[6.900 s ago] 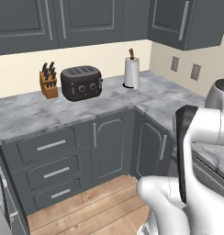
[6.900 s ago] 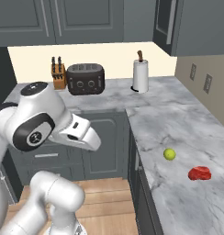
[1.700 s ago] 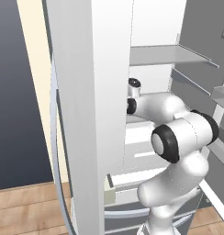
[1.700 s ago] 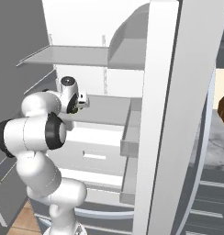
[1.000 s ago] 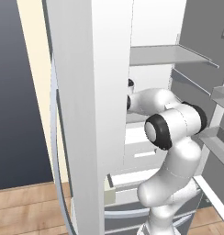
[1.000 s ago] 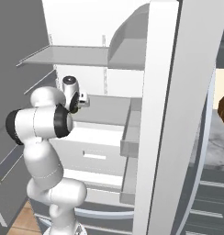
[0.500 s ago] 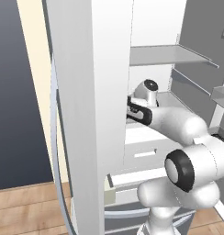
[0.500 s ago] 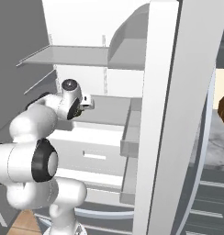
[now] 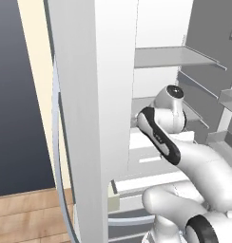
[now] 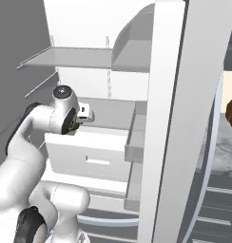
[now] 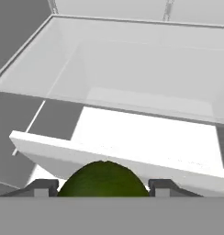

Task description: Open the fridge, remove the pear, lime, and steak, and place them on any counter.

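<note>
The gripper (image 11: 103, 189) is closed partway on the pear (image 11: 103, 180), which sits dark green between its two fingertips. It hangs just above the white drawer (image 11: 132, 151) inside the open fridge (image 10: 170, 118), under the grey shelf (image 9: 172, 57).

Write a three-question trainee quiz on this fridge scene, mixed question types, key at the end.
1. True or false: the gripper has its jaws closed on the pear.
2. Multiple choice: in the hand view, what lies just beyond the pear? A) a toaster B) a white drawer of the fridge C) a sink
3. Fill in: the fridge door beside the arm stands ____.

Key: 1 true; 2 B; 3 open.
</note>
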